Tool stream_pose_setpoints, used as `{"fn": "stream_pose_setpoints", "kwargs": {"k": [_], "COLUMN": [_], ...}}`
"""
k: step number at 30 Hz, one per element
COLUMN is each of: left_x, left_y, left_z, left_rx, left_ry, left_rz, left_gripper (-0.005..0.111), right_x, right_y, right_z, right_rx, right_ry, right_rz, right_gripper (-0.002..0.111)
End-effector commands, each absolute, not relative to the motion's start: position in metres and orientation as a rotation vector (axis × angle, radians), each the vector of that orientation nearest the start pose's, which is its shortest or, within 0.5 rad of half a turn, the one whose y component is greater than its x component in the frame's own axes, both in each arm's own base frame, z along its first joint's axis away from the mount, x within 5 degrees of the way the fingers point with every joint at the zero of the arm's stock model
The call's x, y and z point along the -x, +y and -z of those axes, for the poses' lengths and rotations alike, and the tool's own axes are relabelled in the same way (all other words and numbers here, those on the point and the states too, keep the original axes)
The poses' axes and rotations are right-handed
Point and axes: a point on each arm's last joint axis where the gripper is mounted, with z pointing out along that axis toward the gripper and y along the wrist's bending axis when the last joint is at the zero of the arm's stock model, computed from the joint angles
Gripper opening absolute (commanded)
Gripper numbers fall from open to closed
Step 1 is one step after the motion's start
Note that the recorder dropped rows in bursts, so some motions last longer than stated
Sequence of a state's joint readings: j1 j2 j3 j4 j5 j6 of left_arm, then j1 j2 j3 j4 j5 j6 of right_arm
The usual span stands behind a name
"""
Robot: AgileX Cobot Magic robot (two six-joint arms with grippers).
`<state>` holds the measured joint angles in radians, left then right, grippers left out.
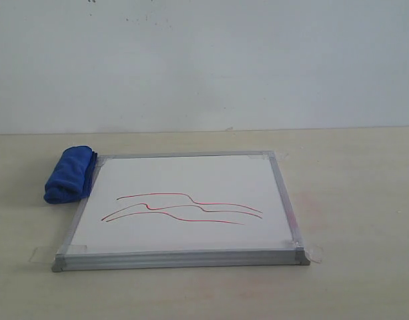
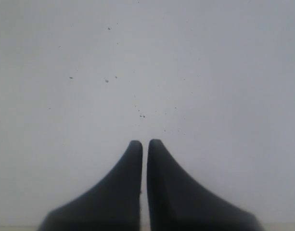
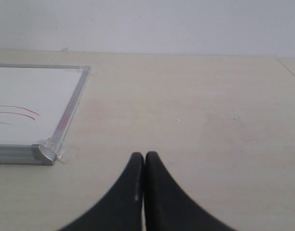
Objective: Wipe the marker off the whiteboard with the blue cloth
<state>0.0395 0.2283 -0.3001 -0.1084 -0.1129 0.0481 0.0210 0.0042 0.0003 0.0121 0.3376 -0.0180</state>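
Observation:
The whiteboard (image 1: pixel 184 200) lies flat on the table, silver-framed, with tape tabs at its corners. Red marker (image 1: pixel 184 208) runs across its middle in a few long wavy strokes. The blue cloth (image 1: pixel 71 173) rests rolled up against the board's far left edge. Neither arm shows in the exterior view. My left gripper (image 2: pixel 145 142) is shut, empty, and faces only a pale speckled wall. My right gripper (image 3: pixel 145 155) is shut, empty, and hovers over bare table to the right of the whiteboard (image 3: pixel 36 103), whose near right corner and the ends of the marker (image 3: pixel 17 111) strokes show.
The light wooden table (image 1: pixel 351 200) stretches to the right of the board and in front of it. A white wall (image 1: pixel 204 60) rises behind the table's far edge. Faint pink smudges mark the table by the board's right side.

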Motion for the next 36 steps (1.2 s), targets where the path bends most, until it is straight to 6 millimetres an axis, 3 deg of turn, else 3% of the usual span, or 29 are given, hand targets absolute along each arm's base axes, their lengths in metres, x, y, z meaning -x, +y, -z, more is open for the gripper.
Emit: {"fn": "stream_pose_setpoints", "kwargs": {"k": [1, 4, 6, 9, 11, 14, 20, 24, 31, 36], "left_x": [-0.092, -0.118, -0.146, -0.176, -0.208, -0.253, -0.307, -0.347, -0.373, -0.391], "left_y": [0.005, 0.006, 0.007, 0.009, 0.011, 0.011, 0.008, 0.027, 0.042, 0.044], "left_z": [-0.335, -0.352, -0.363, -0.369, -0.369, -0.363, -0.366, -0.352, -0.322, -0.289], "left_rx": [0.085, 0.087, 0.085, 0.089, 0.094, 0.099, 0.069, 0.175, 0.225, 0.227], "left_ry": [1.344, 1.392, 1.443, 1.454, 1.460, 1.683, 2.103, 2.326, 2.556, 2.638], "left_rz": [0.015, 0.014, 0.008, 0.003, -0.004, 0.020, 0.060, 0.062, 0.063, 0.066], "left_gripper": [0.004, 0.004, 0.004, 0.004, 0.004, 0.004, 0.004, 0.004, 0.004, 0.004], "right_x": [-0.054, -0.054, -0.054, -0.054, -0.054, -0.054, -0.054, -0.054, -0.054, -0.054], "right_y": [0.001, 0.001, 0.001, 0.001, 0.001, 0.001, 0.001, 0.001, 0.001, 0.001], "right_z": [-0.183, -0.183, -0.183, -0.183, -0.183, -0.183, -0.183, -0.183, -0.183, -0.183], "right_rx": [0.024, 0.024, 0.024, 0.024, 0.024, 0.024, 0.024, 0.024, 0.024, 0.024], "right_ry": [1.817, 1.817, 1.817, 1.817, 1.817, 1.817, 1.817, 1.817, 1.817, 1.817], "right_rz": [-0.010, -0.010, -0.010, -0.010, -0.010, -0.010, -0.010, -0.010, -0.010, -0.010], "right_gripper": [0.000, 0.000, 0.000, 0.000, 0.000, 0.000, 0.000, 0.000, 0.000, 0.000]}}
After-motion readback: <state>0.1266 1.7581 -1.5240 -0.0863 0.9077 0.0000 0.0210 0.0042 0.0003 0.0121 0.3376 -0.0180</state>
